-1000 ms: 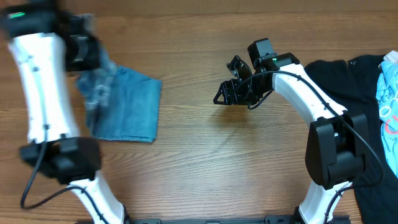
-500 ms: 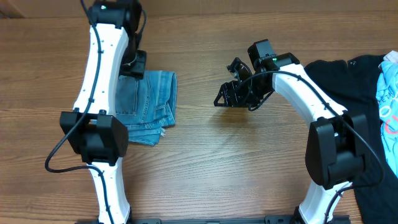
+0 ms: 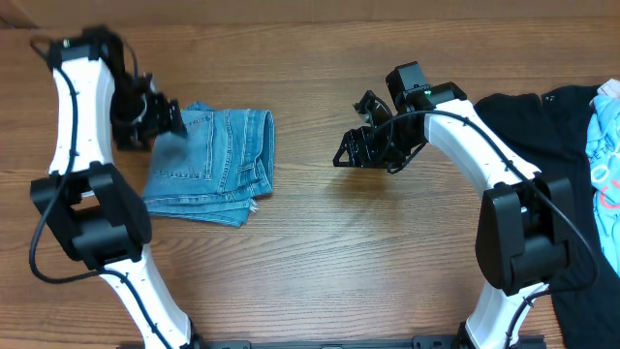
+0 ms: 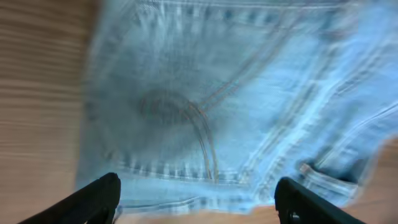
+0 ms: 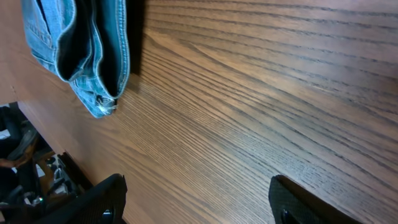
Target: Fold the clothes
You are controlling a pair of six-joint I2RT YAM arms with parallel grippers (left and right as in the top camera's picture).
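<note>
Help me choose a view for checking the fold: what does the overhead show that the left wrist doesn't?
Overhead only: the whole folded jeans, the right claw, a black garment and a printed garment. Left wrist only: a blurred close-up of pocket stitching, with the left claw open. Both: jeans lying on the wooden table.

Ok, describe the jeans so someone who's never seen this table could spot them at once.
Look at the wooden table: on its left half, right beside the left pincer, lies a folded bundle, the jeans. They are light-blue denim with stitched seams, unlike the black garment and the pale printed one heaped at the far right edge.
</note>
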